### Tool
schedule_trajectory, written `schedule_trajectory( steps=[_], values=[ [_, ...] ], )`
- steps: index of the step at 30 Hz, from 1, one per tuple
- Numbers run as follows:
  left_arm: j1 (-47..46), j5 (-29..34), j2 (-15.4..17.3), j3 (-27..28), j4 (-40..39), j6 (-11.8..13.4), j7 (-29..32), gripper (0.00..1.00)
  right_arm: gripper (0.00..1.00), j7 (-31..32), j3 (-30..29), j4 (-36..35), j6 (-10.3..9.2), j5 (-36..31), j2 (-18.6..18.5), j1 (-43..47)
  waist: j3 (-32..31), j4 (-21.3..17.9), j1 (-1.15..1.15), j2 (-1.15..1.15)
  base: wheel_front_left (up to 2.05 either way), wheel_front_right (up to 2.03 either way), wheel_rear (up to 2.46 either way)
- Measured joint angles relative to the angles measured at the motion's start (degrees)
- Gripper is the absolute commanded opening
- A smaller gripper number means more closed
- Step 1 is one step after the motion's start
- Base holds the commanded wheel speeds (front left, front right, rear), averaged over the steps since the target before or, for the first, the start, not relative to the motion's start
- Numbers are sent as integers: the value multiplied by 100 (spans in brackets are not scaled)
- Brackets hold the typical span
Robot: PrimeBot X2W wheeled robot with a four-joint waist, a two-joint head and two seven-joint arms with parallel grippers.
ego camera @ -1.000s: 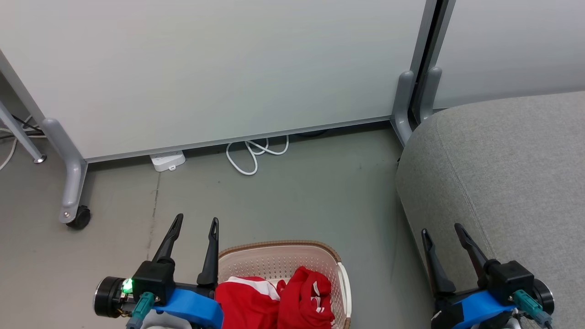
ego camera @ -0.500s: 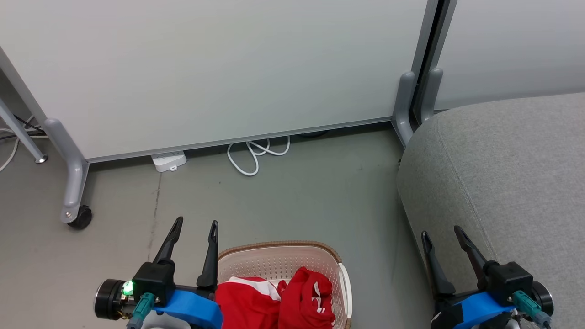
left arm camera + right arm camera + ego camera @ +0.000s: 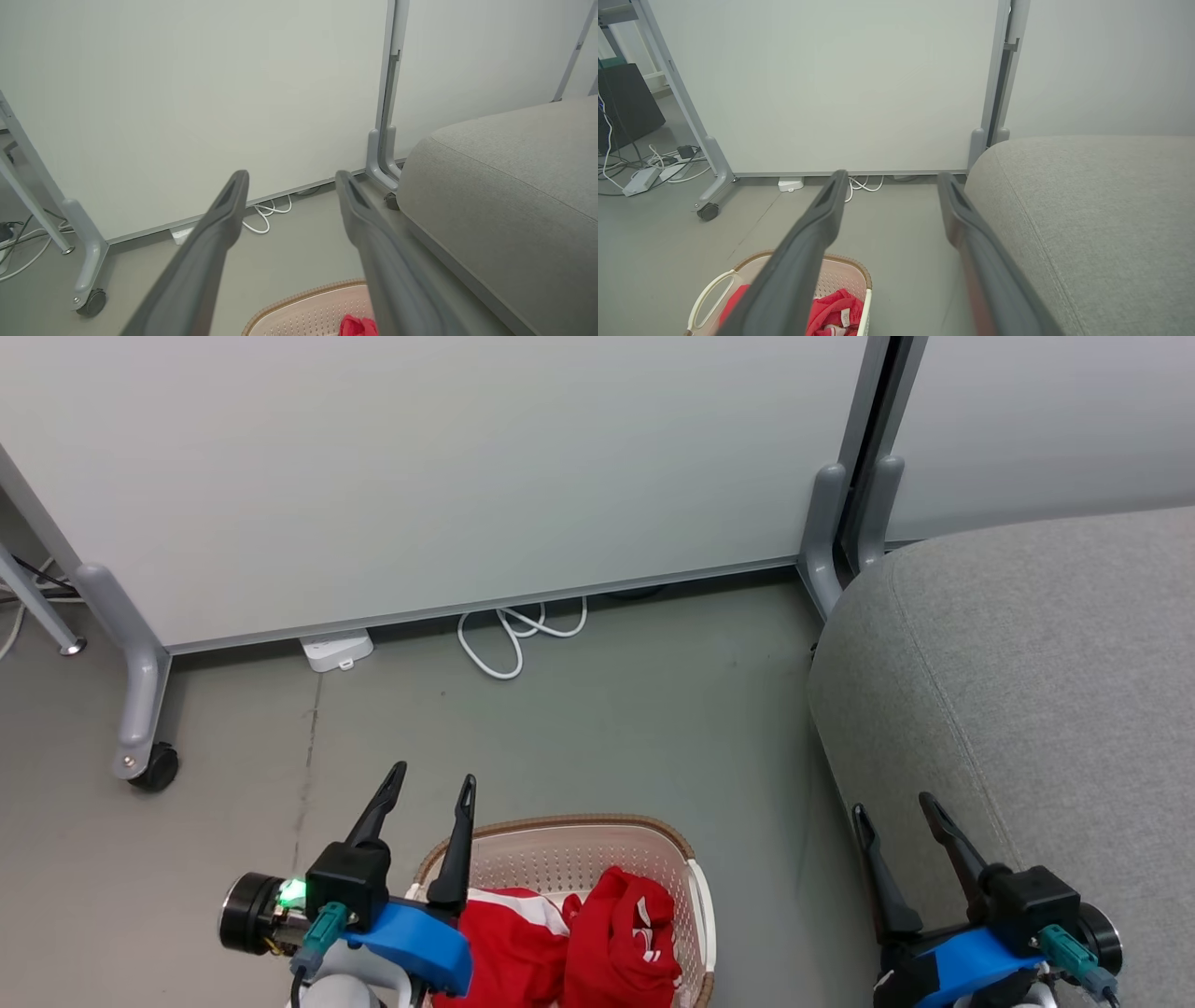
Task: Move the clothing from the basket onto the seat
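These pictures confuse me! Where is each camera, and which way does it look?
Head view: on the robot's head, facing forward and down at the cream-white perforated plastic basket holding bright-red soft clothing; left gripper and right gripper show, both open.
Left wrist view: on the left wrist, facing along its two dark fingers toward the white partition panel.
Right wrist view: on the right wrist, facing along its own fingers the same way.
Both wrist views share the basket, the panel and the large light-grey fabric seat.

Left tool (image 3: 433,773) low left, jaws apart (empty), right tool (image 3: 892,804) likewise, both pointing forward
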Motion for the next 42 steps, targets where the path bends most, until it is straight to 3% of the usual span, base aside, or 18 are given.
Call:
schedule_trajectory(
  steps=[8, 20, 30, 42],
  values=[
    [-712, 100, 225, -543, 628, -26, -4, 100, 100, -2, 82, -40, 0, -20, -1, -262, 410, -156, 0, 0, 0, 0, 0],
    [-1926, -107, 828, -1936, 1783, -34, -7, 100, 100, -4, 242, -220, 0, -69, -5, -849, 1370, -555, 1, 0, 0, 0, 0],
    [-3095, -299, 1183, -3448, 2915, -35, -5, 100, 100, -4, 383, -432, 0, -112, -7, -1447, 2434, -850, 1, 0, 0, 0, 0],
    [-4159, -668, 1358, -5382, 4230, -36, 42, 100, 100, -4, 453, -704, 0, -220, -7, -1966, 3560, -1115, 2, 0, 0, 0, 0]
  ],
)
